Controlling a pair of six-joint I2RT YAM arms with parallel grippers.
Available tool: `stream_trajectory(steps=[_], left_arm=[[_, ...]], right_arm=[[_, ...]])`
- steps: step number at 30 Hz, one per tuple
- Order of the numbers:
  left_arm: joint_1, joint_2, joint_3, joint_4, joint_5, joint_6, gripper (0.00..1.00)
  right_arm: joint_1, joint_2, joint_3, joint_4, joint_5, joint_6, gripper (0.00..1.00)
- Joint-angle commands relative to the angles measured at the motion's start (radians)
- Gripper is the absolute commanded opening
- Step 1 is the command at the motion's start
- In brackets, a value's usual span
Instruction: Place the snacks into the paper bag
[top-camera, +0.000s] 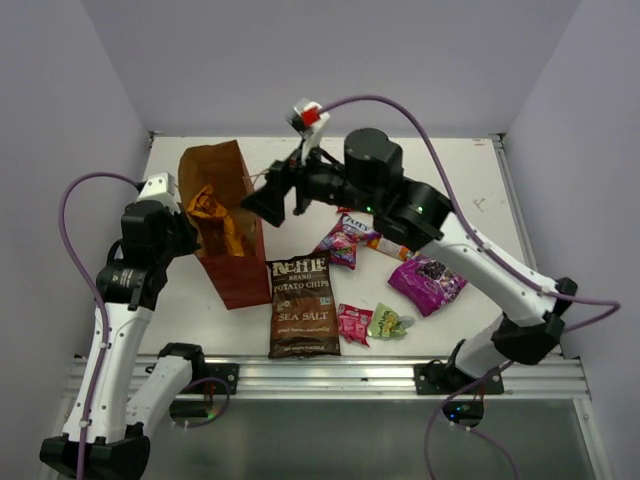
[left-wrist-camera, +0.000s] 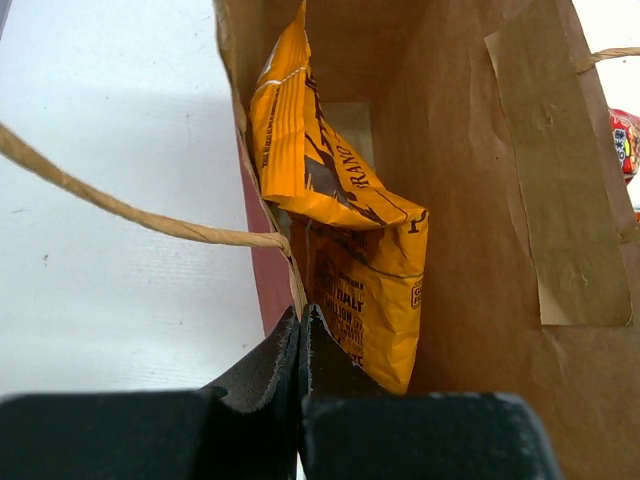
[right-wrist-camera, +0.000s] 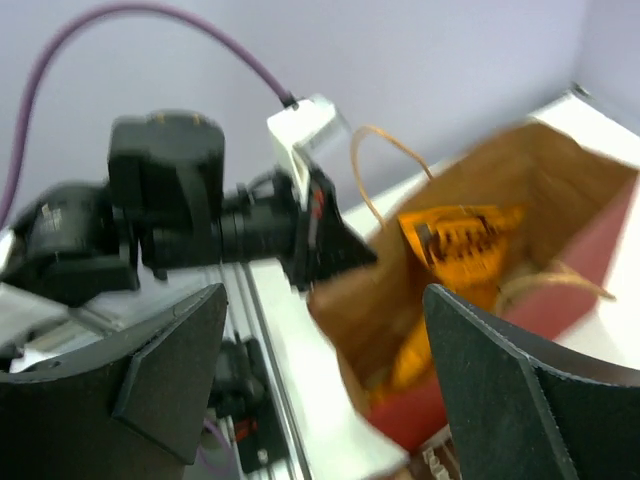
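My left gripper (left-wrist-camera: 298, 335) clamped the paper bag (left-wrist-camera: 480, 200) by its rim; the right gripper (right-wrist-camera: 325, 300) gaped empty beside the mouth. The left wrist showed free room beside the orange packet (left-wrist-camera: 340, 230).

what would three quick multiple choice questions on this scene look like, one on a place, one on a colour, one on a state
1. Where is the orange chip bag relative to the paper bag?
A. beside it
B. inside it
C. beneath it

2. What colour is the big chip bag lying on the table?
A. dark brown
B. green
C. white

3. How is the right gripper?
A. shut on a packet
B. shut on a handle
C. open and empty

Answers:
1. B, since the left wrist view shows it down between the bag's walls.
2. A, since its wrapper is dark brown.
3. C, since the jaws stand wide apart with nothing between them.
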Motion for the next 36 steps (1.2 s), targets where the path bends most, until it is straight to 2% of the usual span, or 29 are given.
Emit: stream_trajectory(steps=[1,2,3,6,11,13,16,19,22,31,33,34,35,36], left_arm=[[-0.006,0.016,0.025,0.054,0.012,0.034,0.00],[-0.006,0.017,0.028,0.054,0.012,0.034,0.00],[-0.006,0.020,0.031,0.054,0.013,0.034,0.00],[-0.006,0.025,0.038,0.045,0.015,0.040,0.00],[-0.007,0.033,0.054,0.031,0.030,0.044,0.00],[-0.006,0.036,0.058,0.029,0.039,0.044,0.00],[-0.006,0.039,0.074,0.019,0.045,0.046,0.00],[-0.006,0.033,0.084,-0.003,0.042,0.051,0.00],[-0.007,0.022,0.083,-0.018,0.041,0.047,0.00],[-0.006,0.007,0.091,-0.052,0.021,0.046,0.00],[-0.006,0.001,0.089,-0.060,0.018,0.047,0.00],[-0.006,-0.004,0.086,-0.066,0.016,0.047,0.00],[-0.006,-0.006,0.084,-0.067,0.016,0.047,0.00],[-0.006,-0.009,0.081,-0.069,0.013,0.046,0.00]], right_arm=[[0.003,-0.143,-0.257,-0.098,0.132,-0.051,0.86],[0.003,-0.173,-0.326,-0.109,0.184,-0.052,0.88],[0.003,-0.229,-0.467,-0.112,0.205,-0.051,0.93],[0.000,-0.285,-0.694,-0.106,0.239,-0.025,0.99],[-0.040,-0.227,-0.782,-0.094,0.227,0.011,0.99],[-0.075,-0.196,-0.863,-0.049,0.121,0.055,0.99],[-0.123,-0.188,-0.971,0.069,0.074,0.098,0.99],[-0.130,-0.156,-1.011,0.098,0.074,0.104,0.99],[-0.135,-0.109,-1.080,0.195,-0.001,0.132,0.99],[-0.133,0.098,-1.052,0.298,-0.164,0.081,0.98],[-0.133,0.118,-1.036,0.301,-0.185,0.072,0.88],[-0.133,0.131,-1.031,0.299,-0.190,0.069,0.75],[-0.133,0.132,-1.025,0.287,-0.192,0.066,0.49],[-0.135,0.131,-1.013,0.276,-0.198,0.058,0.30]])
